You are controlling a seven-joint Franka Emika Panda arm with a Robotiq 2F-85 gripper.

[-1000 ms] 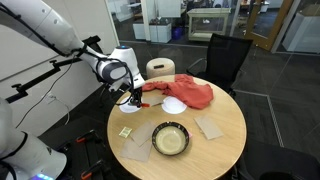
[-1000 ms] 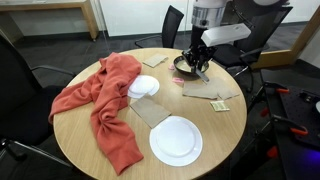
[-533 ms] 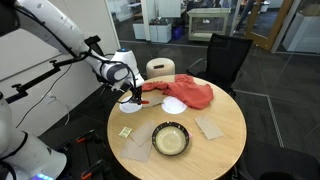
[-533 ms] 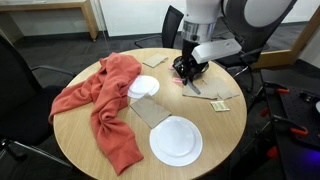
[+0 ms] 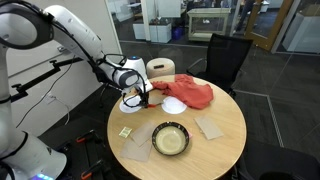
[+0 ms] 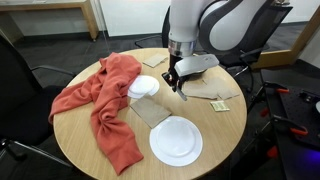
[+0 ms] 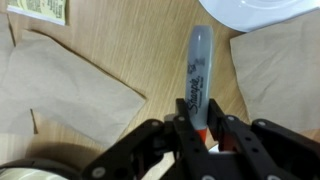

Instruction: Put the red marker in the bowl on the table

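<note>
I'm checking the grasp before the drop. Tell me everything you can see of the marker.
In the wrist view the marker is a slim Sharpie-style pen: grey barrel with black lettering, red section at the gripped end. The end effector pinches it there from both sides; the rest juts out over the wooden table, between two brown paper napkins.

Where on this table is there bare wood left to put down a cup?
Bare wood lies along the table edge between the red cloth and a napkin, and beside the bowl. Near the gripper holding the marker, plates and napkins crowd together.
</note>
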